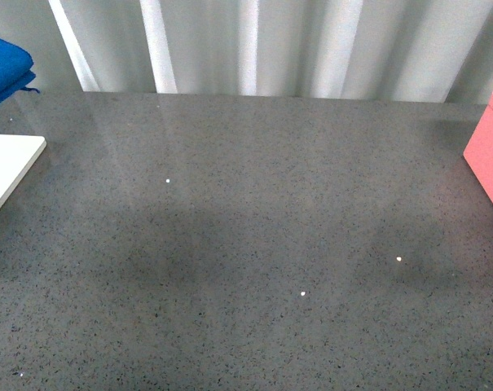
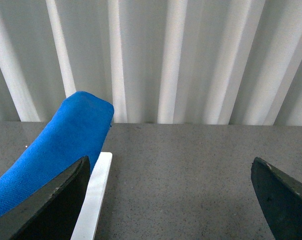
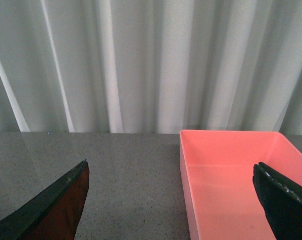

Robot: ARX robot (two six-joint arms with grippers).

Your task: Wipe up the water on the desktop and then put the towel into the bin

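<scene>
Towel [image 1: 3, 69]: bright blue, folded, at far left rear of speckled grey desk [image 1: 254, 244], behind white board [image 1: 6, 167]. Pink bin [image 1: 489, 155]: open-topped, at far right edge of desk, well apart from towel. Few small bright specks on mid-desk. Left end effector [image 2: 169, 161]: fingers spread wide, near towel, above desk. Right end effector [image 3: 170, 164]: fingers spread wide, near bin.

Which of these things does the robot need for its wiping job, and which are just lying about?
Needed: towel, desktop, pink bin.
Just there: white board, ribbed wall.
</scene>
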